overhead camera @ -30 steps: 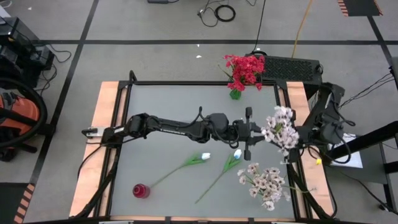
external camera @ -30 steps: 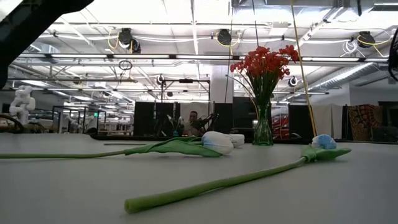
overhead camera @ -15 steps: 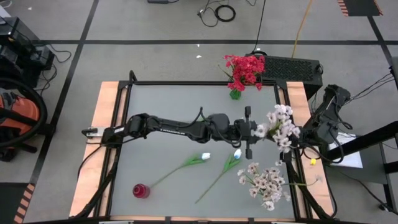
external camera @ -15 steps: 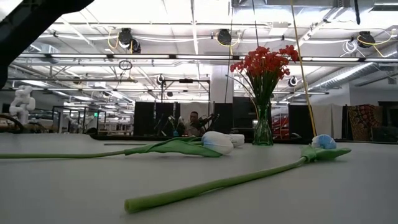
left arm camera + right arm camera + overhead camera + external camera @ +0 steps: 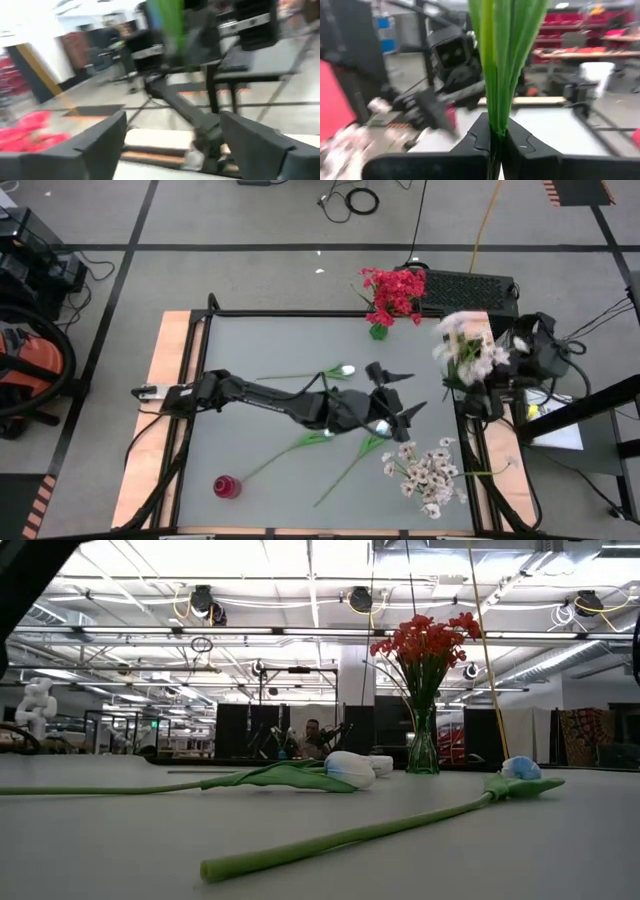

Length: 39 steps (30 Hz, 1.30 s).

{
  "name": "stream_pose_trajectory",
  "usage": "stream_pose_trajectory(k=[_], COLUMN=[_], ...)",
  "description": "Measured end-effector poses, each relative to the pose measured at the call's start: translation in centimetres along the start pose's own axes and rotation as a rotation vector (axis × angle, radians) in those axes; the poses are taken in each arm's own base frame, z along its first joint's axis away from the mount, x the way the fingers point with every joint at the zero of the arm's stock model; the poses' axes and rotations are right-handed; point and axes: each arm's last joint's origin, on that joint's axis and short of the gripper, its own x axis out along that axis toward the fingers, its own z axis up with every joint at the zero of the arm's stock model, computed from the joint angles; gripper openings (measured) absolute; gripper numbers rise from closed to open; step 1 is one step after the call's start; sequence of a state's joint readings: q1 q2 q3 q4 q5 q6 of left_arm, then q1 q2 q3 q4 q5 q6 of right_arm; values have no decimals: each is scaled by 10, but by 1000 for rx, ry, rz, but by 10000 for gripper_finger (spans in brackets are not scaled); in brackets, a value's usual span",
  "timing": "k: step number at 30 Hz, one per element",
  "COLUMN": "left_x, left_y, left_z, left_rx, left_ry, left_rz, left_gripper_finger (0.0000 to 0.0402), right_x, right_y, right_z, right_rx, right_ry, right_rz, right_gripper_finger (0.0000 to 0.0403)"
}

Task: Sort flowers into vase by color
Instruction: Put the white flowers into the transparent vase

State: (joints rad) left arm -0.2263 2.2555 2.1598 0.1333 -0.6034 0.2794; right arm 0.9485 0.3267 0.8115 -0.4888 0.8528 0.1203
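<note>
Right gripper (image 5: 495, 145) fingers pinch pink-white spray (image 5: 468, 352) stems to carry it; left gripper (image 5: 395, 392) fingers spread, empty over surface (image 5: 260, 345)

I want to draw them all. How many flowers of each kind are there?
Red bunch in the vase: 1
Pale pink-white sprays: 2, one in the right gripper, one on the table
White tulips: 3
Total: 6

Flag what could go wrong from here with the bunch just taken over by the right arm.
The right gripper pinches the pale spray by its thin stems only, so it could slip or swing. The open left gripper hangs well above the white tulips and might nudge them if it lowers.
</note>
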Motion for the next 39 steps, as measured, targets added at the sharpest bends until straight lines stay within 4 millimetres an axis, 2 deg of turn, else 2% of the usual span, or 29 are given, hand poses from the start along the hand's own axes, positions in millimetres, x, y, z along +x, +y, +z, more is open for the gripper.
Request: stream_pose_trajectory(k=[3, 9, 12, 16, 19, 24, 27, 32, 36, 39], left_x=[-20, -59, -75, -95, -105, -115, -119, -119, -98, -74], left_y=[-9, -40, -53, -68, -76, -86, -90, -91, -72, -51], left_z=[16, 35, 40, 46, 47, 43, 37, 37, 44, 51], left_rx=[11, 23, 22, 10, -39, -100, -139, -204, -239, -276], left_ry=[18, 47, 66, 73, 71, 103, 134, 134, 61, -59], left_rz=[64, 105, 165, 201, 180, 149, 138, 142, 159, 53], left_gripper_finger=[348, 351, 352, 352, 352, 352, 352, 352, 352, 351], right_x=[-13, -18, -15, -10, -5, 8, 13, 14, 21, 28], right_y=[-12, -20, -15, -7, 1, 15, 21, 29, 39, 50], right_z=[1, -18, -26, -15, -11, -14, -14, 10, 32, 45], right_rx=[107, 214, 209, 192, 152, 127, 128, 131, 36, -35], right_ry=[-11, 1, 25, -36, -59, -3, 34, 27, -38, -68], right_rz=[74, 110, 153, 220, 245, 228, 227, 262, 218, 216], right_gripper_finger=[6, 6, 6, 6, 6, 6, 6, 6, 6, 8])
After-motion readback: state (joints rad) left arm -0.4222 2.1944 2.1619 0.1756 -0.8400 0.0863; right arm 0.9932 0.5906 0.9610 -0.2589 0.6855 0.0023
